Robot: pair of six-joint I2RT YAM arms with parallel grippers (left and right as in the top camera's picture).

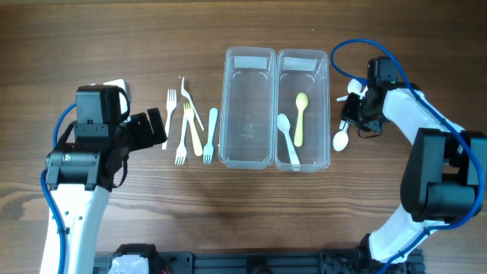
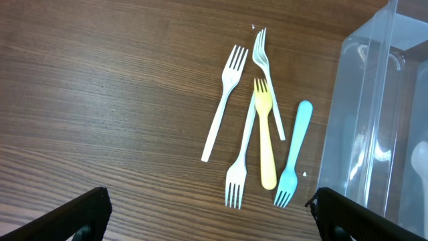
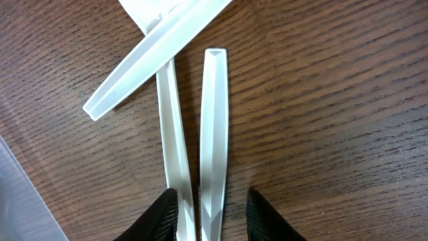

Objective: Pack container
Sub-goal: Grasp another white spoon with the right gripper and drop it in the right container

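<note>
Packing looked barely begun — yellow spoon [image 1: 300, 114] and white spoon [image 1: 287, 137] lay inside the right container [image 1: 304, 55], forks [image 1: 186, 125] waited left of it, left gripper [image 1: 160, 128] farther left gaped empty, right gripper [image 3: 211, 204] spread astride loose spoon handles [image 3: 212, 120] just right of it.

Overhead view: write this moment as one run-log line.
left gripper open by forks | right gripper open over white utensil handles | right container: two spoons

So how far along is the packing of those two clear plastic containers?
Done: a yellow plastic spoon and a white plastic spoon lie in the right clear container. In hand: the right gripper is open around a white spoon handle on the table. Still to do: five plastic forks lie beside the empty left clear container, with the left gripper open above them.
</note>
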